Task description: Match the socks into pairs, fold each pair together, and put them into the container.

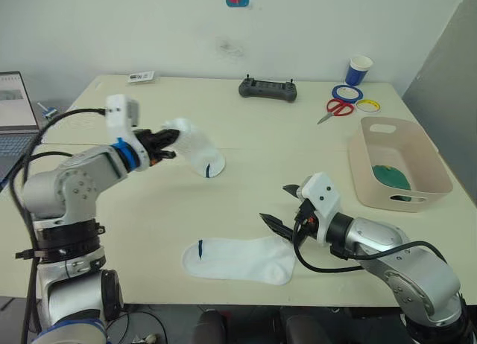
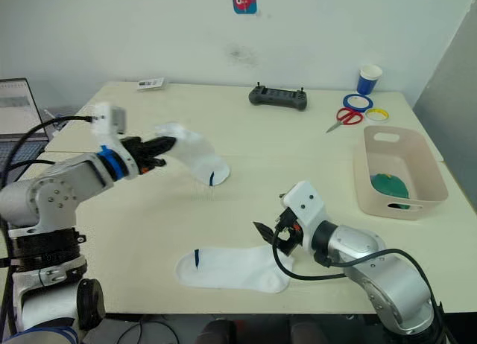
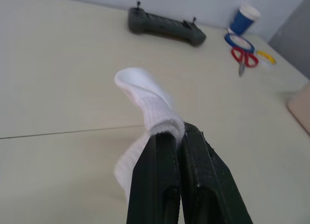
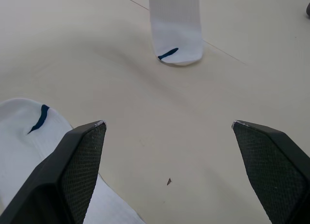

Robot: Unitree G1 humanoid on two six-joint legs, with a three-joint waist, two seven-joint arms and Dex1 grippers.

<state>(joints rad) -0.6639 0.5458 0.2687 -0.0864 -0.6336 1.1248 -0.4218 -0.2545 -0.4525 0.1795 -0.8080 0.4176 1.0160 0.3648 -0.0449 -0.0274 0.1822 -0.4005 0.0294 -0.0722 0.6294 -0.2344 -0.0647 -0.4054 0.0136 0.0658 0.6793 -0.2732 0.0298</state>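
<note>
I have the left gripper pinched tight on the cuff of one soft white ankle sock with a small navy mark, left of centre in the head view; its toe end droops to the pale counter, so it is lifted only partly. The second white sock of the same kind lies flat at lower centre, near the front edge. My right gripper sits just beside that sock's heel end with its black fingers spread wide and nothing between them.

At the right of the frame stands the pale beige-pink rectangular plastic tub, and inside it I see something dark green, which I take to be the green pair already put away; whether blue socks are under it I cannot tell. I see no blue socks on the counter.

As I judge it, the white pair is the work in hand: the two socks are well apart, not yet laid together, folded or dropped into the tub.
</note>
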